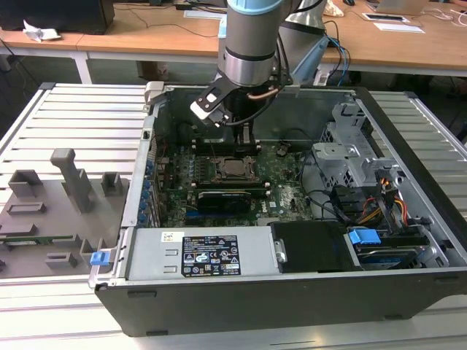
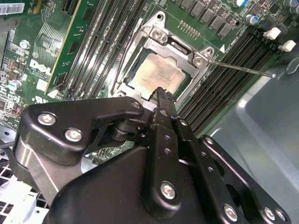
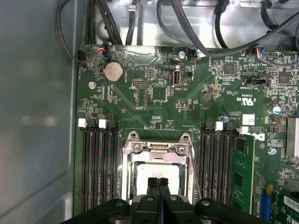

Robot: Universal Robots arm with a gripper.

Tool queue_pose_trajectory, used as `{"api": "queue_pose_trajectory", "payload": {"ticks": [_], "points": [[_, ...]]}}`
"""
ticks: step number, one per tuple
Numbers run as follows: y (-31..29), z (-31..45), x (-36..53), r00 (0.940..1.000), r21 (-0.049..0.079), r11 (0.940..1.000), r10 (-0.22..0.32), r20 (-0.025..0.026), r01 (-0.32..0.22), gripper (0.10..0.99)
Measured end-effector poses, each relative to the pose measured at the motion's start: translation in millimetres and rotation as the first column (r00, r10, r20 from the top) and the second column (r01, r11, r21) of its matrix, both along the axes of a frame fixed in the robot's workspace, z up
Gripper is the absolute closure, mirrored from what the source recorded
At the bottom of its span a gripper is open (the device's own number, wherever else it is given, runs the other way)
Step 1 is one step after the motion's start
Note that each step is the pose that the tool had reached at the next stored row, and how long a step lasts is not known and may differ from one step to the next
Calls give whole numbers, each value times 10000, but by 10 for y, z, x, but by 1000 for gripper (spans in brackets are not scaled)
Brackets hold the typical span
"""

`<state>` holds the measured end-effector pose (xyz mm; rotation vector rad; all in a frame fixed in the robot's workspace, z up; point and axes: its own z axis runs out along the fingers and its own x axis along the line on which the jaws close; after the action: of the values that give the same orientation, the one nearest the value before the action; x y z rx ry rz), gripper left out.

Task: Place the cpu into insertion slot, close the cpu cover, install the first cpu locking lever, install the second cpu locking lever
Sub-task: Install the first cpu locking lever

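Observation:
The cpu (image 2: 159,74) lies flat in the insertion slot (image 3: 127,154), its silvery top showing through the window of the cpu cover (image 3: 158,157), which lies down over it. My gripper (image 2: 162,92) hangs just above the cover, black fingers pressed together, nothing between them. In the first wrist view the gripper (image 3: 159,181) overlaps the cpu (image 3: 156,170). A thin metal locking lever (image 2: 243,68) sticks out from the socket's corner over the memory slots. In the exterior view the gripper (image 1: 248,148) hovers over the socket (image 1: 233,169) inside the open case.
Black memory slots (image 3: 96,172) flank the socket on both sides. A green card (image 3: 243,172) stands upright nearby. Cables (image 3: 210,46) and the case wall (image 2: 261,121) hem the board in. The drive cage (image 1: 350,157), power supply (image 1: 208,255) and a grey fixture tray (image 1: 51,211) surround it.

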<state>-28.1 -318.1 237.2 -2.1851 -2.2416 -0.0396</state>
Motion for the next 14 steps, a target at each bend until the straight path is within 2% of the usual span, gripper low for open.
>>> {"api": "queue_pose_trajectory", "payload": {"ticks": [4,7,11,13,14], "points": [[-1,5,-8,10000,-3,10000,0,-1,0,980],[0,77,-8,10000,-1,10000,0,0,0,980],[0,221,-8,10000,-1,10000,0,0,0,980],[2,386,-7,10000,-5,10000,1,0,-1,980],[3,394,-8,9997,-3,9997,237,1,-237,980]]}}
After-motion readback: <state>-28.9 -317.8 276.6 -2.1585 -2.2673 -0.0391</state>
